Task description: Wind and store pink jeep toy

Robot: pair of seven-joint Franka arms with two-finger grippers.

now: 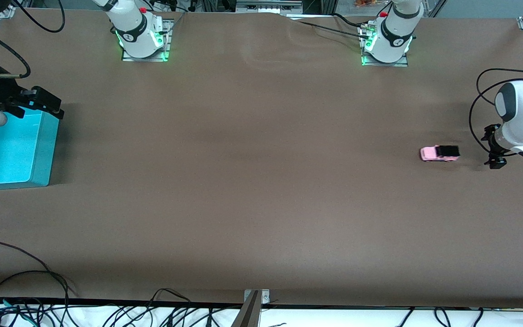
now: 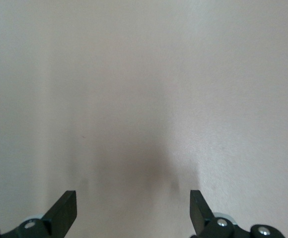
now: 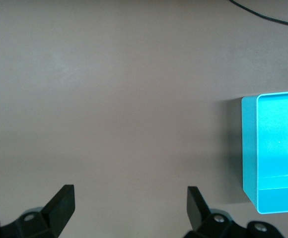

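The pink jeep toy (image 1: 440, 153), light pink with a black roof, stands on the brown table toward the left arm's end. My left gripper (image 1: 496, 160) hangs low beside the jeep, apart from it, a little closer to the table's end. It is open and empty, and the left wrist view shows its gripper (image 2: 133, 203) over bare table only, with the jeep out of that view. My right gripper (image 1: 51, 107) is open and empty at the edge of a cyan bin (image 1: 39, 150). In the right wrist view the gripper (image 3: 129, 198) is over bare table with the bin (image 3: 250, 148) to one side.
The cyan bin looks empty and sits at the right arm's end of the table. Loose cables (image 1: 25, 277) lie along the table edge nearest the front camera. A black cable (image 3: 263, 15) crosses the table near the bin.
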